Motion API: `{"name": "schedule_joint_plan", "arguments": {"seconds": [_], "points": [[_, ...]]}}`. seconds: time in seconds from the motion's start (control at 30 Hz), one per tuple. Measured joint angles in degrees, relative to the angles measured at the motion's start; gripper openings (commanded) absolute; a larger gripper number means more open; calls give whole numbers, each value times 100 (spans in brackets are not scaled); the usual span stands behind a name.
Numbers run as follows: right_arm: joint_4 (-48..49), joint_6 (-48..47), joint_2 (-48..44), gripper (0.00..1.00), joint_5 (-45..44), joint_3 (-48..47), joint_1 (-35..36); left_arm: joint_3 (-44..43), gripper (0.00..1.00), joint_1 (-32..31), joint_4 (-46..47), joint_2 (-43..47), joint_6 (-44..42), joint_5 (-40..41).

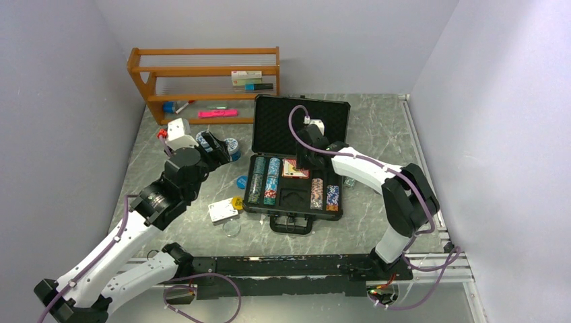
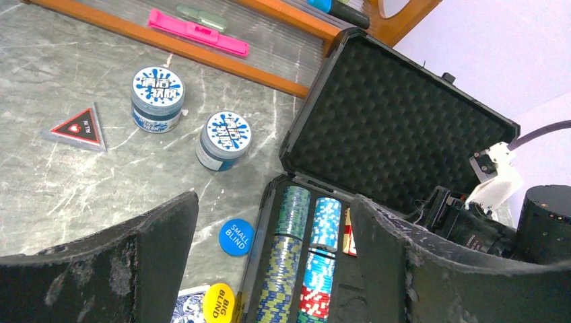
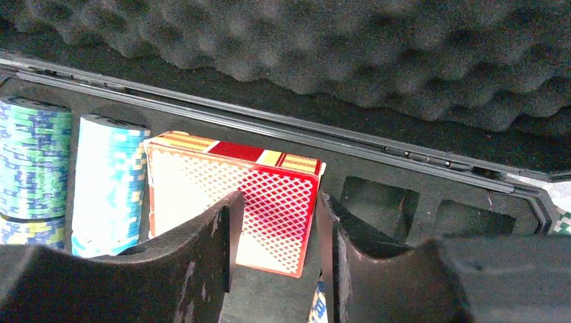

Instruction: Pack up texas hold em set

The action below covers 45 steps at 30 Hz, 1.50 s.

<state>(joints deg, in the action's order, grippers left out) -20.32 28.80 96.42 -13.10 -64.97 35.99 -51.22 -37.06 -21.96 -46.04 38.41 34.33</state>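
The black briefcase (image 1: 301,121) lies open mid-table, foam lid up. Striped chip stacks (image 1: 264,179) fill its left slots, and more (image 1: 324,195) sit at the right. A red card deck (image 3: 232,185) lies tilted in the tray. My right gripper (image 3: 279,198) hovers just over that deck, jaws partly open, holding nothing. My left gripper (image 2: 273,198) is wide open and empty above the table by the case's left edge. A blue "small blind" button (image 2: 236,237), the yellow button (image 2: 218,303) and a blue card deck (image 2: 192,304) lie on the table.
Two round blue-and-white tubs (image 2: 157,97) (image 2: 223,139) and a triangular marker (image 2: 77,128) sit left of the case. A wooden shelf (image 1: 202,81) stands at the back left. A clear disc (image 1: 231,229) lies near the case's front left.
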Motion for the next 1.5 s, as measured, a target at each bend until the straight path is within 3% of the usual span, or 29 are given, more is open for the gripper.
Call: {"name": "schedule_joint_plan", "arguments": {"seconds": [0.37,0.7,1.13,1.5], "points": [[94,197,63,47,142,33,-50,0,88,0,0,-33,22,0],[63,229,4,54,125,7,-59,0,87,0,4,-35,22,-2],[433,-1547,35,64,734,-385,28,15,87,0,17,122,20,2],[122,-2704,870,70,1735,-890,15,15,87,0,0,44,20,0]]}}
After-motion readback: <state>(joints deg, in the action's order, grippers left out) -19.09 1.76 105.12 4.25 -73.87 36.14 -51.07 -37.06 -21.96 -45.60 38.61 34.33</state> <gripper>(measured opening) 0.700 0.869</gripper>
